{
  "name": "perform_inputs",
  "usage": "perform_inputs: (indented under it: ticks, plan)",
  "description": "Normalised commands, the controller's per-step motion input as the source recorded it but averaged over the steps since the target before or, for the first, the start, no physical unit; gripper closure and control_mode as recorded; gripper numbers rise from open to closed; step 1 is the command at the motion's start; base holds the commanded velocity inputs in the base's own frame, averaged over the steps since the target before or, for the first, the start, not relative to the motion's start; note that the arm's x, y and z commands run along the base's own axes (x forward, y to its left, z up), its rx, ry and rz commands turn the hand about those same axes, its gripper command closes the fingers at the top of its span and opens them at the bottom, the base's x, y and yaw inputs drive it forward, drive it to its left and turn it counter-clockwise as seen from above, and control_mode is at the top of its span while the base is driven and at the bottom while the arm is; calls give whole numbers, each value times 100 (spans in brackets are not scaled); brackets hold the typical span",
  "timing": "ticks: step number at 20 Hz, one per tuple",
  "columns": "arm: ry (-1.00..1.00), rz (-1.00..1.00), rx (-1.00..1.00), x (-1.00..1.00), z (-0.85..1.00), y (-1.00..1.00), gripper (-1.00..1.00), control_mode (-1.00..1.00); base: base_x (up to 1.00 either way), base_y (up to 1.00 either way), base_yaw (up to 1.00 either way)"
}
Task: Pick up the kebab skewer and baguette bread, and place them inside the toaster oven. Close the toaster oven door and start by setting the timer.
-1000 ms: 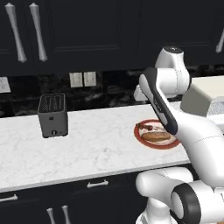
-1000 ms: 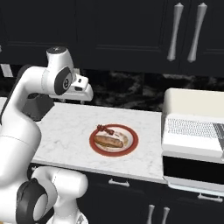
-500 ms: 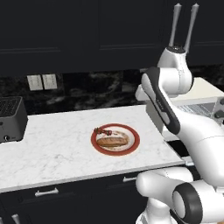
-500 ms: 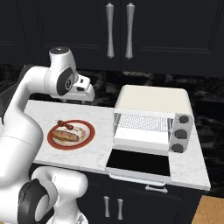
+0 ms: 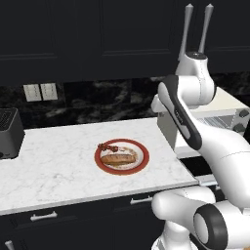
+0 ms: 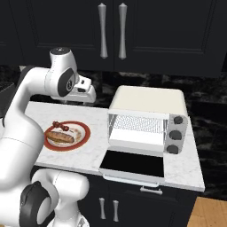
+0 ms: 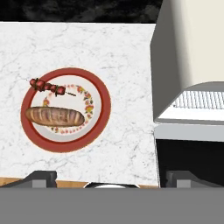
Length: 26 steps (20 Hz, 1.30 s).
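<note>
Golden, scored baguette [image 7: 54,116] and red-chunked skewer [image 7: 49,86] lie on a red-rimmed plate [image 7: 103,105]; gripper [image 7: 110,177] spread wide, empty.

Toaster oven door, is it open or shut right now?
Open. The toaster oven door lies folded down flat in front of the toaster oven, exposing the rack inside.

A kitchen — dark cabinets [image 6: 111,31], marble table [image 5: 58,166], toaster oven [image 6: 148,122], black backsplash [image 5: 107,102] — rendered throughout.
</note>
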Motion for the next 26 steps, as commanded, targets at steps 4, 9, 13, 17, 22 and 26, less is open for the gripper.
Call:
perform_inputs:
  ticks: [4, 9, 13, 17, 22, 26]
  plan:
    - [0, 0, 0, 0, 0, 0, -100, 100, 0, 0, 0]
    - [0, 0, 0, 0, 0, 0, -100, 100, 0, 0, 0]
    - [0, 0, 0, 0, 0, 0, -100, -100, 0, 0, 0]
    - [0, 0, 0, 0, 0, 0, -100, -100, 0, 0, 0]
    - [0, 0, -2, -8, -5, 0, -100, -100, 0, 0, 0]
    - [-13, 7, -20, -44, -59, -29, -100, -100, 0, 0, 0]
